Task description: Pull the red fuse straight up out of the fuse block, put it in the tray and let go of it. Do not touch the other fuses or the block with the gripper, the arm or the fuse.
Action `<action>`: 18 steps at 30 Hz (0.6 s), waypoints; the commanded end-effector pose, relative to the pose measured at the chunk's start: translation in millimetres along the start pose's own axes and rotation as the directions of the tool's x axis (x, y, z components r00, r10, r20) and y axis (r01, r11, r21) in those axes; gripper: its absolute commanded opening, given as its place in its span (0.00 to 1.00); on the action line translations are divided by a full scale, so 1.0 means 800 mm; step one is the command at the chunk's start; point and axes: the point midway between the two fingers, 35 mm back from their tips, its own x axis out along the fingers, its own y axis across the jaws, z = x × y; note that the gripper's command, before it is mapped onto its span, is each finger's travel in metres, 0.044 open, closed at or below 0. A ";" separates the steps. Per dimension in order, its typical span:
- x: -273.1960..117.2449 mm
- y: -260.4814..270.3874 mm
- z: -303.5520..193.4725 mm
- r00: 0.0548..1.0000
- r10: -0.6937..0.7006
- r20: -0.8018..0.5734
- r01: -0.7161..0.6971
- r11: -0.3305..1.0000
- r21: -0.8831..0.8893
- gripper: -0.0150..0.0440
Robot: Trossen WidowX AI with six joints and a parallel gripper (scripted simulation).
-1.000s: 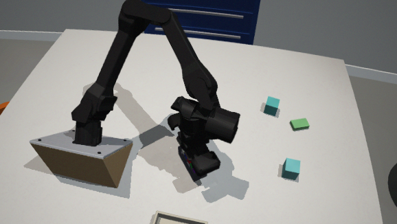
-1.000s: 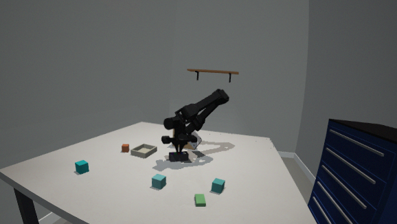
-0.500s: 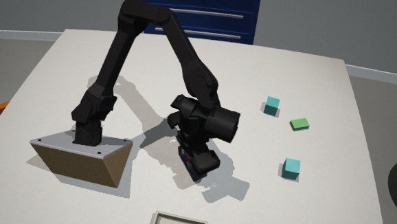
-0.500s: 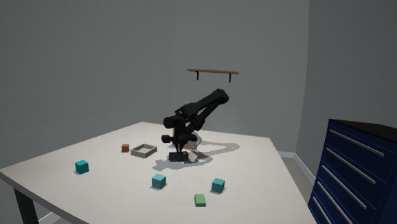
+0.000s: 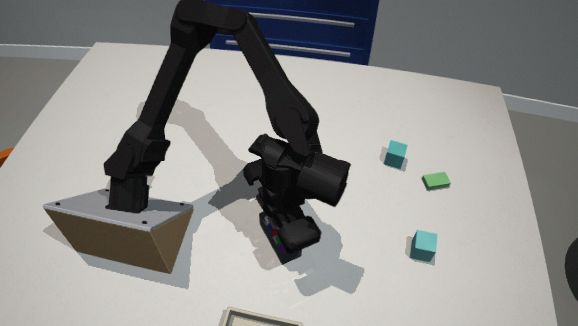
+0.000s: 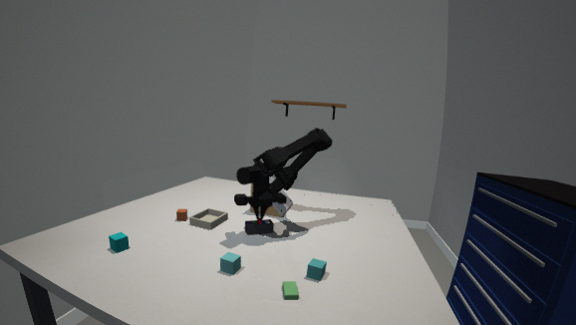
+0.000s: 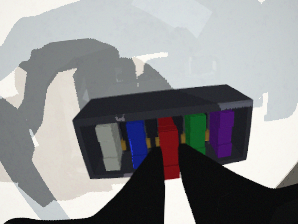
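Note:
My gripper [image 7: 169, 152] [image 6: 259, 218] is shut on the red fuse [image 7: 168, 136] [image 6: 259, 222] [image 5: 274, 232], one finger on each side. The fuse is upright and stands higher than its neighbours; whether its lower end is clear of the slot is hidden. The fuse block [image 7: 160, 103] [image 6: 259, 229] [image 5: 287, 259] is dark and sits on the table below the fingers. It holds a grey fuse [image 7: 108, 147], a blue fuse [image 7: 136, 140], a green fuse [image 7: 195, 131] and a purple fuse [image 7: 221, 134]. The tray [image 6: 199, 224] [image 5: 265, 315] is beige, with nothing seen in it.
Teal cubes [image 5: 424, 245] [image 6: 230, 263], one more teal cube [image 5: 396, 154] [image 6: 316, 269] and a green slab [image 5: 436, 180] [image 6: 290, 290] lie away from the block. Another teal cube [image 6: 119, 242] is farther off. An orange cube [image 6: 181, 214] is beside the tray.

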 end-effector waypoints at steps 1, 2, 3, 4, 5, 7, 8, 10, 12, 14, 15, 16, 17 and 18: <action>-0.005 -0.002 0.001 1.000 -0.005 0.003 0.005 1.000 -0.002 0.25; -0.006 -0.002 0.001 1.000 -0.005 0.003 0.005 1.000 -0.002 0.25; -0.006 -0.002 0.001 1.000 -0.005 0.003 0.005 1.000 -0.002 0.25; -0.007 -0.002 0.001 1.000 -0.005 0.003 0.005 1.000 -0.002 0.25; -0.008 -0.002 0.001 1.000 -0.005 0.003 0.005 1.000 -0.002 0.25; -0.009 -0.002 0.001 1.000 -0.005 0.003 0.005 1.000 -0.002 0.25; -0.010 -0.002 0.001 1.000 -0.005 0.003 0.005 1.000 -0.002 0.25; -0.011 -0.002 0.001 1.000 -0.005 0.003 0.005 1.000 -0.002 0.25; -0.012 -0.002 0.001 1.000 -0.005 0.003 0.005 1.000 -0.002 0.25; -0.013 -0.002 0.001 1.000 -0.005 0.003 0.005 1.000 -0.002 0.25; -0.014 -0.002 0.001 1.000 -0.005 0.003 0.005 1.000 -0.001 0.25; -0.014 -0.002 0.001 1.000 -0.005 0.003 0.005 1.000 -0.001 0.25; -0.015 -0.002 0.001 1.000 -0.005 0.003 0.005 1.000 -0.001 0.25; -0.016 -0.002 0.001 1.000 -0.005 0.003 0.005 1.000 -0.001 0.25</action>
